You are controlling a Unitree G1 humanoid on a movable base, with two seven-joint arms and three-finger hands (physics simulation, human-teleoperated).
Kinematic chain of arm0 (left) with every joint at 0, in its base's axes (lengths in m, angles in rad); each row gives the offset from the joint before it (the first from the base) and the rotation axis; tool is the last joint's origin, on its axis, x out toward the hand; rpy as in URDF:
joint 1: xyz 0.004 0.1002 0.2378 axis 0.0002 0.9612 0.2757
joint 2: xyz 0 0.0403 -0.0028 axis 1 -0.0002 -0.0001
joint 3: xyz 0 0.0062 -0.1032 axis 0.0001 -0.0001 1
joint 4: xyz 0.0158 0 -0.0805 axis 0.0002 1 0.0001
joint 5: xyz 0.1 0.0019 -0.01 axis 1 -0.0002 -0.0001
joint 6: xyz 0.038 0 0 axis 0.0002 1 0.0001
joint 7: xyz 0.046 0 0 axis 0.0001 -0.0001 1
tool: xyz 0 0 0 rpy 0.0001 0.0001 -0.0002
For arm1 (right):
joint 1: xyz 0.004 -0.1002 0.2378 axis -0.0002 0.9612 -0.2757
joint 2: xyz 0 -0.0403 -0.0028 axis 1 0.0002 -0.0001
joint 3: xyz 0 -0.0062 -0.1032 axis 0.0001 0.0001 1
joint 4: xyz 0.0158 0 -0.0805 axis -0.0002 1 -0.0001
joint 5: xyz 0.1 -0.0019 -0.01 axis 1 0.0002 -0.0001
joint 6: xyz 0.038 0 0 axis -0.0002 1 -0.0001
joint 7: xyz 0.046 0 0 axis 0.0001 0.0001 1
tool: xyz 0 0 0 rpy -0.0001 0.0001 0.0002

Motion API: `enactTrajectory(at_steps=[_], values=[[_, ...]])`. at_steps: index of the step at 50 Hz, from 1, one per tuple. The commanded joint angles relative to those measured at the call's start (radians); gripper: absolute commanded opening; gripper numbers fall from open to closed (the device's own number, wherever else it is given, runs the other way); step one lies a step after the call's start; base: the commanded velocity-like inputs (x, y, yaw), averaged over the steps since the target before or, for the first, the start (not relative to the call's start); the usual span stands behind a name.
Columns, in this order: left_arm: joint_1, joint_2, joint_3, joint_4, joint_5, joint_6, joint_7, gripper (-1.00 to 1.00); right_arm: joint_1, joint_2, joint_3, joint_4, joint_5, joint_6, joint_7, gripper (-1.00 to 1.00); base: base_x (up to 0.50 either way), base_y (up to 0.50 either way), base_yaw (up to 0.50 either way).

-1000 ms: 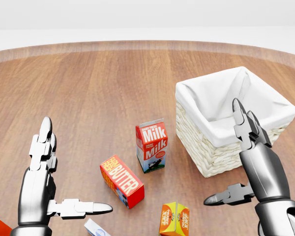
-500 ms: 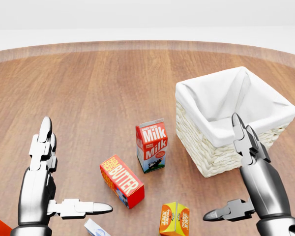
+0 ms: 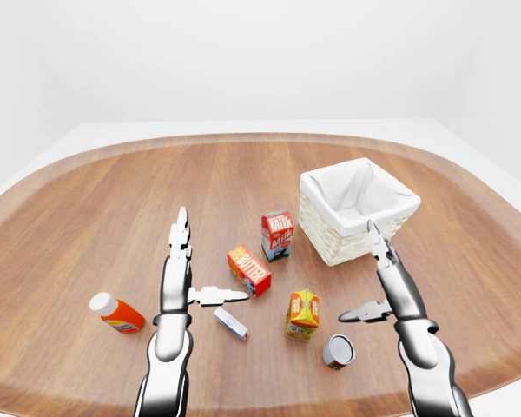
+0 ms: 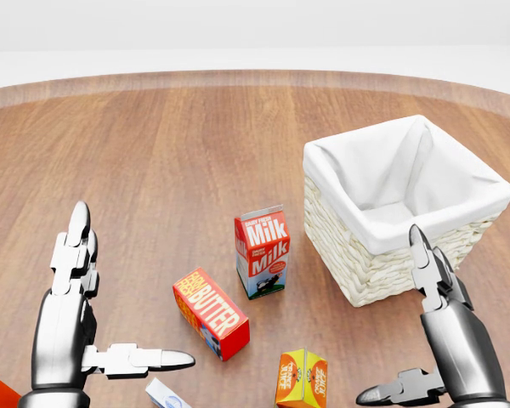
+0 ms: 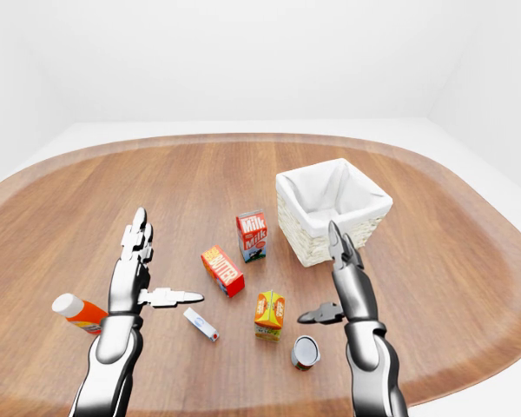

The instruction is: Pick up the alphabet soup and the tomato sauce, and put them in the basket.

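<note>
A metal can [image 3: 339, 351] stands upright near the bottom of the left-eye view, its open-looking end up; I cannot read its label. A red-orange bottle with a white cap [image 3: 117, 314] lies at the left. The white-lined wicker basket [image 3: 330, 248] stands at the right, with nothing in it. My left hand [image 3: 210, 261] is open and empty, fingers pointing up, between the bottle and the butter box. My right hand [image 3: 360, 274] is open and empty, just above the can and below the basket.
A milk carton [image 3: 278, 234] stands left of the basket. A red butter box [image 3: 249, 270], an orange carton [image 3: 303, 314] and a small white-and-blue box [image 3: 231, 323] lie between my hands. The wooden table's edge [image 3: 243, 139] runs straight along the top.
My right hand has dropped toward the bottom of the head view, off the basket's near wall. The left hand and the objects have not moved.
</note>
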Motion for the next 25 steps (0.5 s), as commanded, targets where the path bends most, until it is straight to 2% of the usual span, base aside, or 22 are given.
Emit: enactTrajectory(at_steps=[1,25], values=[[0.000,0.002,0.000,-0.003,-0.003,0.000,-0.002,1.00,0.030,0.010,0.003,-0.002,-0.005,0.000,-0.004,1.00,0.00,0.00,0.00],[0.002,0.001,-0.002,-0.016,-0.002,0.000,-0.003,1.00,0.107,0.035,0.017,-0.029,-0.023,0.000,0.005,1.00,0.00,0.00,0.00]])
